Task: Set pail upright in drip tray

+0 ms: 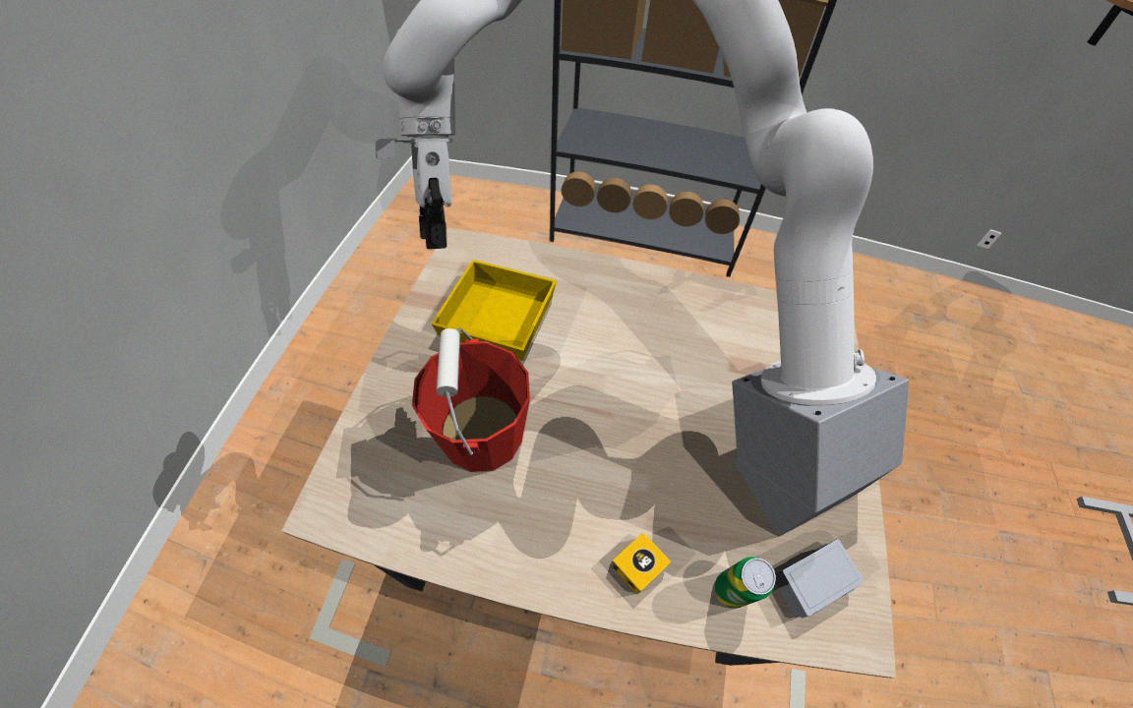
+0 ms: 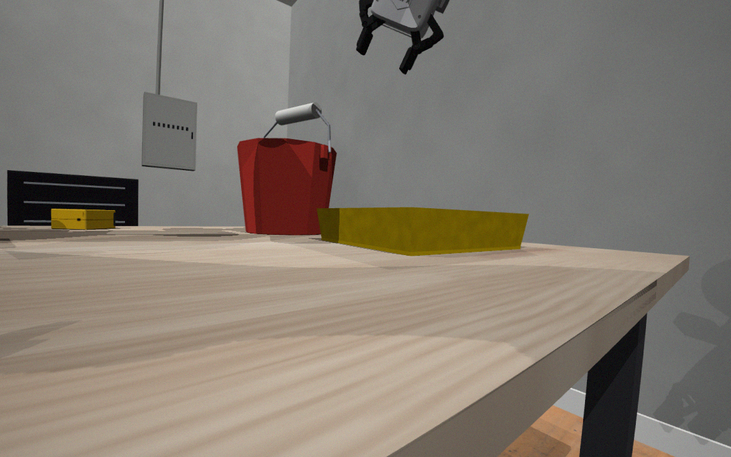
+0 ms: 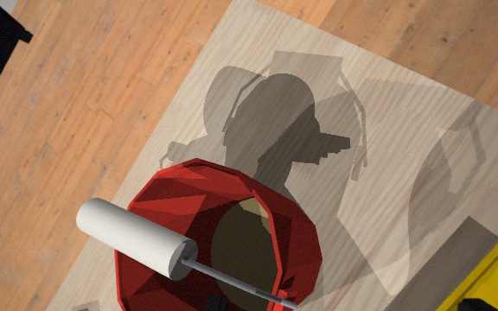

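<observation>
The red pail (image 1: 472, 406) stands upright on the table, next to the yellow drip tray (image 1: 494, 306) and outside it. Its wire bail stands up with a white roller grip (image 1: 448, 362) at the top. In the side view the pail (image 2: 285, 185) stands behind the tray (image 2: 422, 228). The wrist view looks down on the pail (image 3: 220, 239), its grip (image 3: 134, 238) and a tray corner (image 3: 488, 281). My gripper (image 1: 433, 219) hangs open and empty high above the table, beyond the tray's far corner; it also shows at the top of the side view (image 2: 386, 49).
A small yellow box (image 1: 640, 561), a green can (image 1: 745, 581) standing upright and a grey box (image 1: 818, 576) sit near the table's front edge. The arm's grey base (image 1: 819, 444) stands at the right. A shelf rack (image 1: 654, 132) stands behind the table.
</observation>
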Controlling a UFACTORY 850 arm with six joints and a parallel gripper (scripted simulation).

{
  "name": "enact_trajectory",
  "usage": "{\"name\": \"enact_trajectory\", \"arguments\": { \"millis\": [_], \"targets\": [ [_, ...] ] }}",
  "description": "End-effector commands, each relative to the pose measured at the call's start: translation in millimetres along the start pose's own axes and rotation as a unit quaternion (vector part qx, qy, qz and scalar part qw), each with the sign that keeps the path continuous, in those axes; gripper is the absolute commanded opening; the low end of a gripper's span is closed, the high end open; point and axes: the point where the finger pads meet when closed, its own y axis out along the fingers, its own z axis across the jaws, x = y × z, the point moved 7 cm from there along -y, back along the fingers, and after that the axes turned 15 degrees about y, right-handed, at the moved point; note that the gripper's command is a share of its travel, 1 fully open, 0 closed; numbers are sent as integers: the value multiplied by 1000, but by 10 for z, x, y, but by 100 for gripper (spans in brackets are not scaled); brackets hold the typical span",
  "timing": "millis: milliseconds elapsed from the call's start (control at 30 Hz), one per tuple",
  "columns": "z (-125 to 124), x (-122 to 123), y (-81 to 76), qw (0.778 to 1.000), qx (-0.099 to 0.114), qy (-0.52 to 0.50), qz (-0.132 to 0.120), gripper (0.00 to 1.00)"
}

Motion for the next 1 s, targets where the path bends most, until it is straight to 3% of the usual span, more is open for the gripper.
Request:
{"name": "enact_trajectory", "arguments": {
  "millis": [0,567,967],
  "targets": [
    [-1,-5,-7,1000,0,0,1,100],
    [-5,-5,-5,1000,0,-1,0,100],
    [-641,64,405,976,50,-197,-73,100]
  ]
}}
